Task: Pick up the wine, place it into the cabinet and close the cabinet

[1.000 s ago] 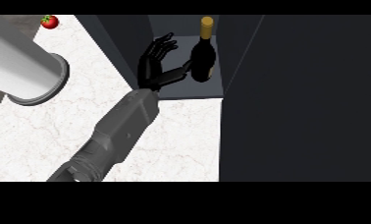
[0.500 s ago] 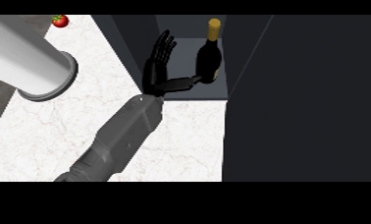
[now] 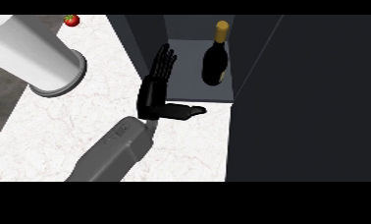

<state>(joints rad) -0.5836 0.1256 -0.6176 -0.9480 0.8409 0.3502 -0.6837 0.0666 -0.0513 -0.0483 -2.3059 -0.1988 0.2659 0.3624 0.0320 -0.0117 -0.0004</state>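
The wine bottle (image 3: 215, 66), dark with a gold cap, stands upright on the floor of the open cabinet (image 3: 185, 78), near its right side. My left hand (image 3: 153, 95) is in front of the cabinet's left wall, open, with straight fingers pointing into the cabinet and the thumb stretched right. A clear gap separates it from the bottle and it holds nothing. The right hand does not show.
The dark cabinet door (image 3: 304, 95) stands open along the right side. A big white cylinder (image 3: 39, 61) rests on the white marble counter (image 3: 188, 144) at the upper left. A small red fruit (image 3: 71, 20) lies behind it.
The left hand's thumb and fingers have come off the bottle, and the hand has drawn back toward me and to the left. The bottle stays standing in the cabinet.
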